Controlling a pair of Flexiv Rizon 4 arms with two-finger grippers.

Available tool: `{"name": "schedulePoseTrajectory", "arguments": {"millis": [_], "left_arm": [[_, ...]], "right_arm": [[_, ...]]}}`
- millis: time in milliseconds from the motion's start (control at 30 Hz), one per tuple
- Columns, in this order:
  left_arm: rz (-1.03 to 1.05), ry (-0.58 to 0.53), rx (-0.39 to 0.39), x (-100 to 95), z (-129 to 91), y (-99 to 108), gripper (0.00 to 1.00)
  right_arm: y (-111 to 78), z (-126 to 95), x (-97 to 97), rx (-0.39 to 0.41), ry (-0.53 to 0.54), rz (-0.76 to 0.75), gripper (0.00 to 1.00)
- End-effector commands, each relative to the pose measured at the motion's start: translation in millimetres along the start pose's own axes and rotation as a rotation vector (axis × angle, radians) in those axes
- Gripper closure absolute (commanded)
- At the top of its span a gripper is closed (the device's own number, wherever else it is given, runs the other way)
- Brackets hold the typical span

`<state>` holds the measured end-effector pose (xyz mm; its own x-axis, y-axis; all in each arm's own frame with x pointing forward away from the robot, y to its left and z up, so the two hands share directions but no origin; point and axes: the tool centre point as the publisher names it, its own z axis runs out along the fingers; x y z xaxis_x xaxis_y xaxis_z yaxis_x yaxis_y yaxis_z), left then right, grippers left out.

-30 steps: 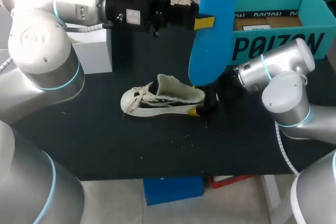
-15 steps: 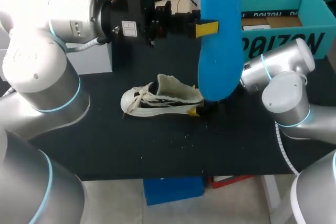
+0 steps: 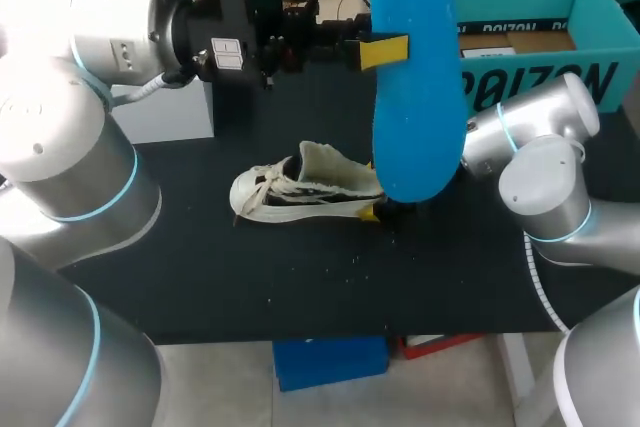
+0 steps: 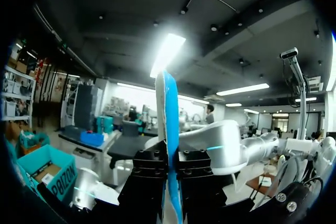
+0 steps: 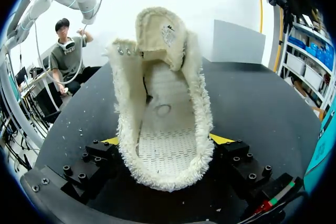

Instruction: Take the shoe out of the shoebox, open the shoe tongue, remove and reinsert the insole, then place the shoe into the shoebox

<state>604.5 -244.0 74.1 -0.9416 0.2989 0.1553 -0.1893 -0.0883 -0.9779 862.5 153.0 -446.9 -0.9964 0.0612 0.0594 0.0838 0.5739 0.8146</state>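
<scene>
Blue insole [image 3: 415, 77] held up, fluffy shoe [image 3: 305, 192] gripped on the black table [image 3: 300, 287].
The smooth, long, rounded insole is pinched from both sides by the left gripper [image 3: 385, 50] in the upper middle. The white shoe's woolly heel is squeezed by the right gripper [image 5: 164, 148], mid-frame. The teal box [image 3: 540, 82] is seen upper right.

so the cream fleece-lined shoe [image 3: 300, 192] sits sole-down with its toe to the left and its mouth wide open, the blue insole [image 3: 415, 77] hangs upright in the air above its heel, and the teal shoebox [image 3: 540, 77] stands open behind on the right
</scene>
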Motion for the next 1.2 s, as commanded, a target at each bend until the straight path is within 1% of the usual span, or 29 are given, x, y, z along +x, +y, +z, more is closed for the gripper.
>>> {"name": "schedulePoseTrajectory", "arguments": {"millis": [33,300,333,367,400,467,500,533,733,900,1000,1067,1133,1200], "left_arm": [[-0.003,0.0,0.0,5.4,-3,0,1.0],[-0.011,0.015,-0.001,7.8,-3,0,1.0],[-0.011,0.015,-0.001,7.8,-3,0,1.0],[-0.011,0.015,-0.001,7.8,-3,0,1.0],[-0.011,0.015,-0.001,7.8,-3,0,1.0],[-0.011,0.015,-0.001,7.8,-3,0,1.0],[-0.011,0.015,-0.001,7.8,-3,0,1.0],[-0.011,0.015,-0.001,7.8,-3,0,1.0],[-0.011,0.015,-0.001,7.8,-3,0,1.0],[-0.011,0.015,-0.001,7.8,-3,0,1.0],[-0.011,0.015,-0.001,7.8,-3,0,1.0],[-0.011,0.015,-0.001,7.8,-3,0,1.0],[-0.011,0.015,-0.001,7.8,-3,0,1.0],[-0.011,0.015,-0.001,7.8,-3,0,1.0]], "right_arm": [[-1.6,1,-1.9,0.001,0.001,0.001,1.0],[-1.6,1,-1.9,0.001,0.001,0.001,1.0],[-1.6,1,-1.9,0.001,0.001,0.001,0.98],[-1.6,1,-1.9,0.001,0.001,0.001,0.84],[-2.6,-1,-3.2,0.006,-0.002,0.0,0.77],[-3.9,-5,-5.1,0.034,0.003,-0.008,0.74],[-4.8,-7,-6.0,0.056,0.008,-0.012,0.62],[-5.9,-9,-7.2,0.084,0.011,-0.017,0.0],[-7.3,-21,-11.5,0.205,0.035,-0.054,0.0],[-13.5,-27,-10.7,0.35,0.047,-0.064,0.0],[-14.7,-30,-7.2,0.432,0.038,-0.061,0.0],[-15.9,-31,-4.5,0.502,0.03,-0.067,0.0],[-14.4,-32,-1.5,0.537,0.013,-0.063,0.0],[-11.8,-35,1.9,0.593,-0.002,-0.068,0.0]]}}
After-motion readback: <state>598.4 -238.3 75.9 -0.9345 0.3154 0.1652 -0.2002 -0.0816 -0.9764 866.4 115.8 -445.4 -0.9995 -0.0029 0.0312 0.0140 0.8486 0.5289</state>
